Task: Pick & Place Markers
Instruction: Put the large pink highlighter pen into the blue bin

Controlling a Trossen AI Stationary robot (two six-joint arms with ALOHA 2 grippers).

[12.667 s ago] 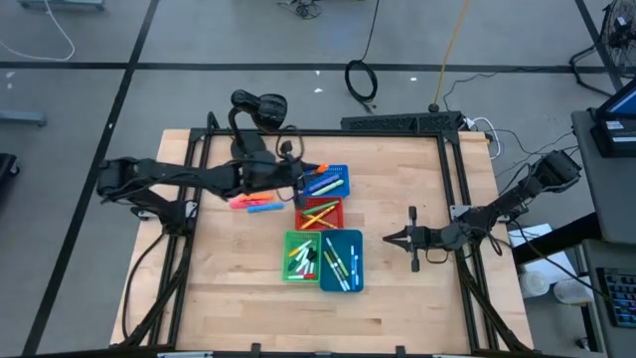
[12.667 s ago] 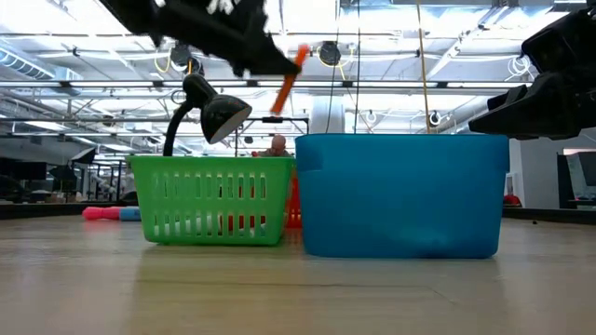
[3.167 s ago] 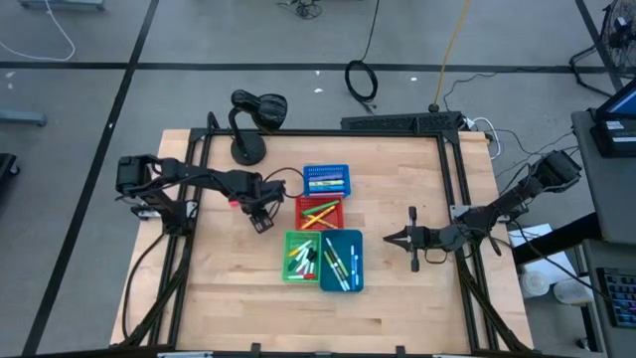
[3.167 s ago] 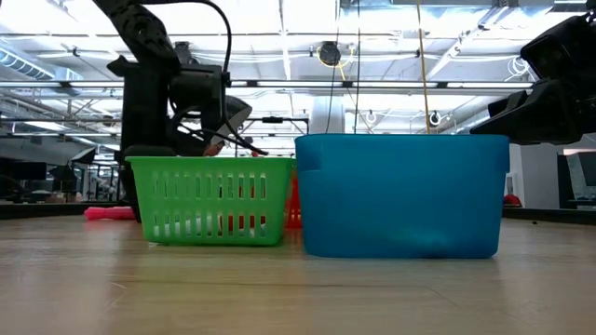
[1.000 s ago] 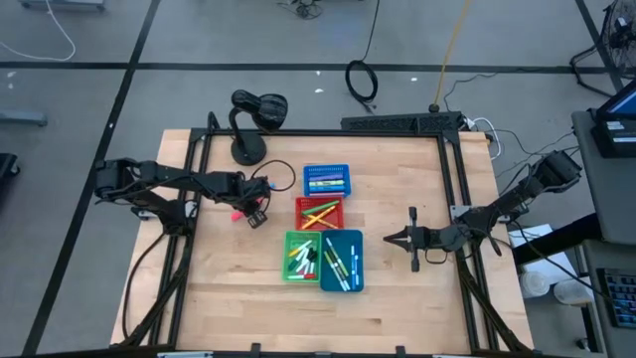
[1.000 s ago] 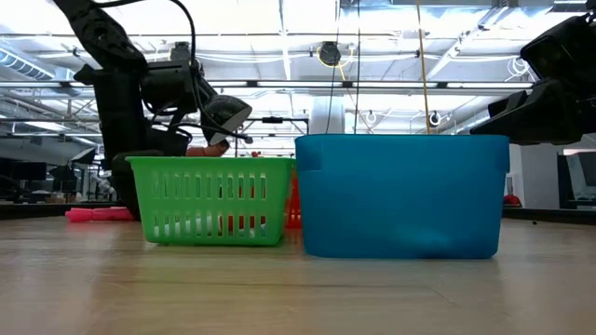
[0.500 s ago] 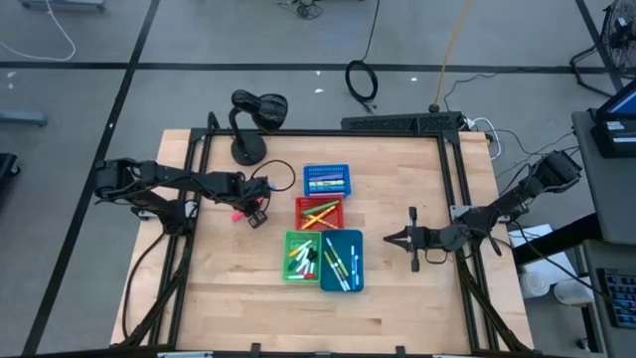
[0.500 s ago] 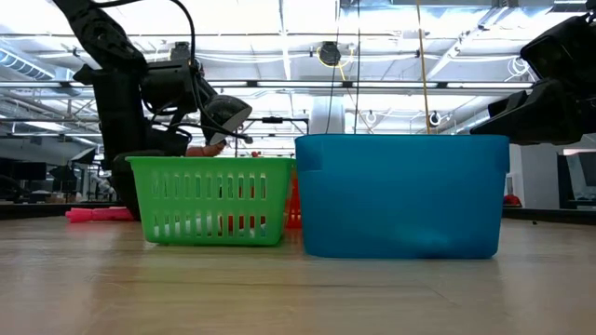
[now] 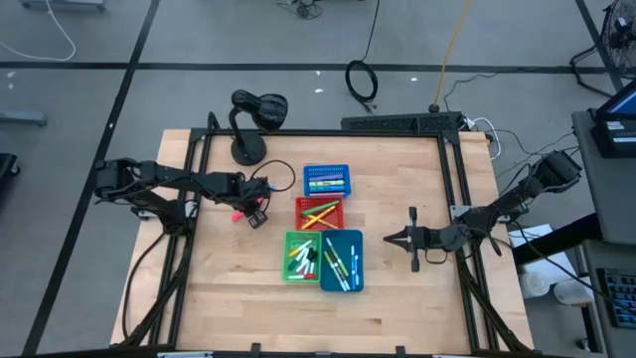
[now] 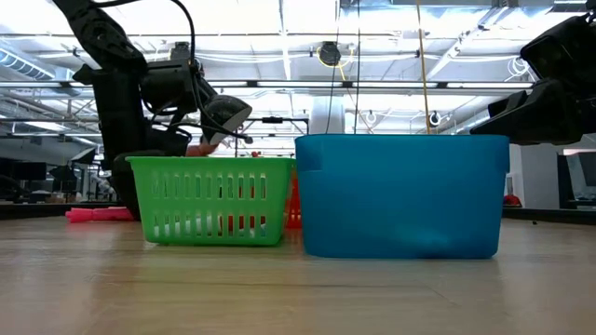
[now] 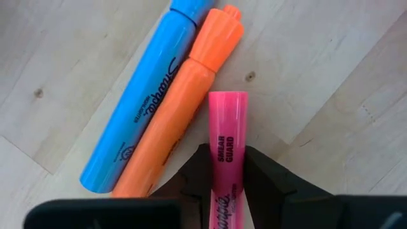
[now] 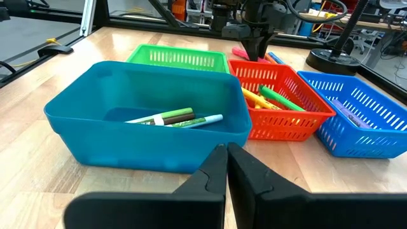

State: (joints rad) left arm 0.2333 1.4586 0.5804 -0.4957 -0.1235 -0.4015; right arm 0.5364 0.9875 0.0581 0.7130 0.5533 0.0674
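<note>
Pinching a pink marker (image 11: 226,149) lengthwise, the left gripper (image 11: 224,175) holds it.

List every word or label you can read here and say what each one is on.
"SMEAR GUARD": pink marker, between the left gripper's fingers.
"Sharpie": blue marker, with a smaller line beneath too small to read.
Orange marker: no print visible.
Print on the markers in the bins: too small to read.

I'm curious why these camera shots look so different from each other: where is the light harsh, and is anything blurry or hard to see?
Low view: bright ceiling lights behind leave the left gripper a dark outline. Left wrist view: evenly lit and sharp; the pink highlighter has readable print, while the fingers at the edge look soft. High view: even light, but the markers are tiny.
</note>
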